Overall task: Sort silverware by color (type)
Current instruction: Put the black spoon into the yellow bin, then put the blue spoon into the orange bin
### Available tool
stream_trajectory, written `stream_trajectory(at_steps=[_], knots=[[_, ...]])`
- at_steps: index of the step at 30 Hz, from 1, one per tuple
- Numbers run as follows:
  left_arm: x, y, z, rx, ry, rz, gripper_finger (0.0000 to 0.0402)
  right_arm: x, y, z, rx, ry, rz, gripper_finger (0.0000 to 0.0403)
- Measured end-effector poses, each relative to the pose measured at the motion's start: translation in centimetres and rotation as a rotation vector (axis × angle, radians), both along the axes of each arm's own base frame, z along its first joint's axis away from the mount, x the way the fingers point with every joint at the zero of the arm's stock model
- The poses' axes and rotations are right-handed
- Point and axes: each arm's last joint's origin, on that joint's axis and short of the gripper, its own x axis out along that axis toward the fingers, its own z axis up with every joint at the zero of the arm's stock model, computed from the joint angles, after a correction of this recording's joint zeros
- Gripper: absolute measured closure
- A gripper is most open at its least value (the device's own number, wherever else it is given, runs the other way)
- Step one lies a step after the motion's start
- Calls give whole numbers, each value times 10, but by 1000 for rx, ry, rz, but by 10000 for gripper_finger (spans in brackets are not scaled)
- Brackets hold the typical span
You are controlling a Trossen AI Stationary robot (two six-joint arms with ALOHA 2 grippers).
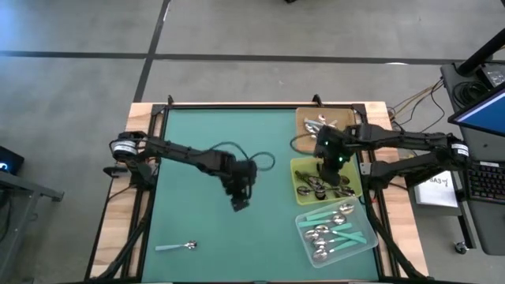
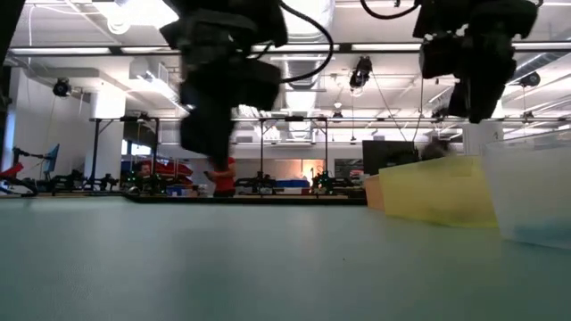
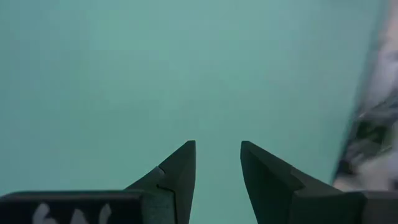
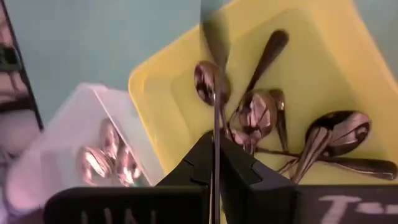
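My right gripper (image 1: 327, 169) hangs over the yellow tray (image 1: 357, 188) and is shut on a dark shiny spoon (image 4: 209, 82). Several dark spoons (image 4: 329, 134) lie in that tray. A clear tray (image 1: 367, 237) at the near right holds teal-handled spoons (image 1: 338, 231). A brown tray (image 1: 303, 118) at the far right holds silver spoons (image 1: 322, 123). One teal-handled spoon (image 1: 177, 248) lies flat on the green mat at the near left. My left gripper (image 3: 217, 149) is open and empty over the mat's middle (image 1: 240, 203). My right gripper pinches the spoon's thin handle (image 4: 216, 127) between its two fingers. The fingers point down from above and lie along the handle. The spoon's bowl (image 4: 208, 81) sticks out past the fingertips, clear above the yellow tray.
The three trays stand close together along the mat's right side. The wooden table edge (image 1: 126, 229) frames the green mat (image 1: 205, 134). Cables and a desk with a keyboard (image 1: 483, 177) lie off the table's right.
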Motion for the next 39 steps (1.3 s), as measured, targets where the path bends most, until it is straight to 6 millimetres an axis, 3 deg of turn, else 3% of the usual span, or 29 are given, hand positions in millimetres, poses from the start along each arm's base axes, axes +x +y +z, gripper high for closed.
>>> stream_trajectory(at_steps=[6,14,22,29,39], knots=[[-36,-46,-1,93,313,1,290,-1,11,-8,-82,89,30,394],[-83,-128,22,143,373,5,290,-1,14,-9,-76,107,36,385],[-141,-200,23,160,484,118,290,-6,15,-10,-74,158,63,351],[-171,-224,22,204,477,95,290,-6,14,-10,-87,158,65,290],[-182,-219,2,389,479,6,290,-7,13,-11,-113,204,-55,225]])
